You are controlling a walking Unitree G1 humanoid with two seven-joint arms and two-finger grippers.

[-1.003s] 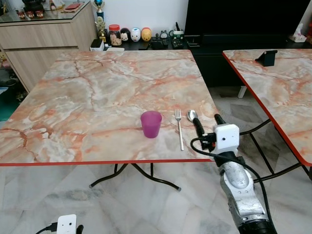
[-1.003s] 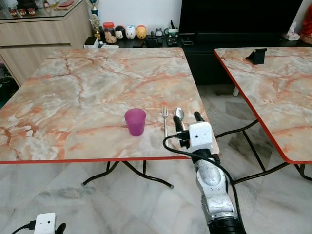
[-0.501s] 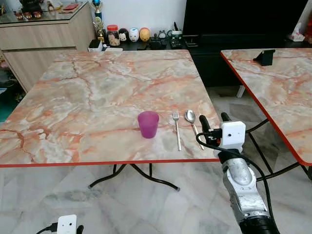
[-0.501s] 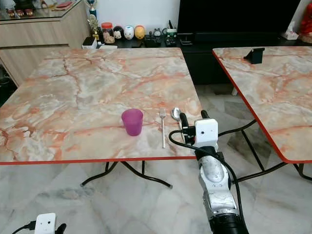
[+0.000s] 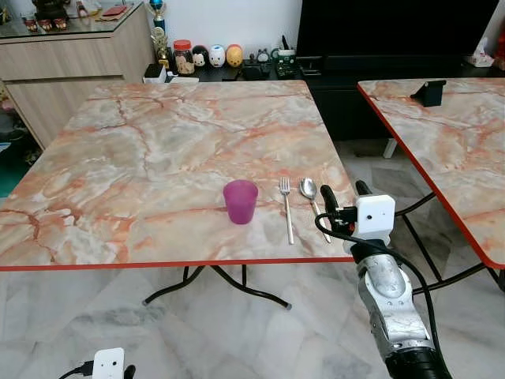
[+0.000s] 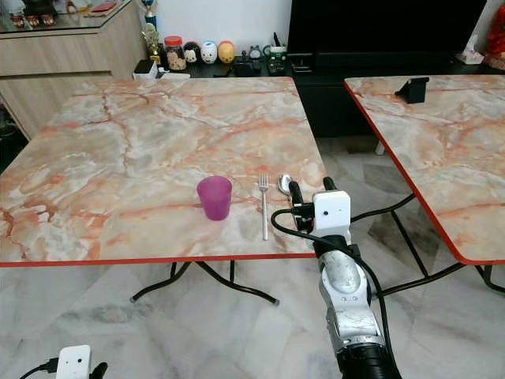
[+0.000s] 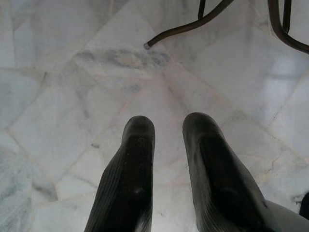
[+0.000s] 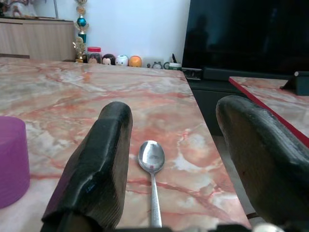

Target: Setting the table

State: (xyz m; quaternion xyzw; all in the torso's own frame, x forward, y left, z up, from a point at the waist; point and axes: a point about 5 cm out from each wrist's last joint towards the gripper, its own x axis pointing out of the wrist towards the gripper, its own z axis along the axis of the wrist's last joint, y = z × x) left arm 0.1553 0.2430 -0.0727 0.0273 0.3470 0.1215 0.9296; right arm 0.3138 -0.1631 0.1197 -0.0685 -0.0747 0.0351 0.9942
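Right pincer (image 5: pixel 341 199) sat at the near right edge of the bench (image 5: pixel 158 150), fingers spread and grasping nothing. The spoon (image 5: pixel 310 193) lay flat on the bench just beyond it, bowl pointing far, handle toward the near edge. One second earlier the pincer was over the spoon, partly covering it; since then it had shifted slightly right and a little farther out, and the spoon lay released. In the last half second there was hardly any further change. Judgement: spoon placement looked done, and the arm was clearing off.

Fork (image 5: pixel 286 207) lay just left of the spoon, roughly parallel and not touching. Purple cup (image 5: pixel 240 200) stood upright left of the fork, near but apart. All three sat in a row near the bench's near edge.

Right wrist view showed what the head views could not: the spoon lay in the gap between the two spread fingers (image 8: pixel 96 164), touched by neither, with the cup's side at the frame edge. Left wrist view showed the left pincer (image 7: pixel 169 130) hanging idle over the marble floor (image 7: pixel 58 96), fingers slightly apart and empty, table legs (image 7: pixel 193 24) beyond.
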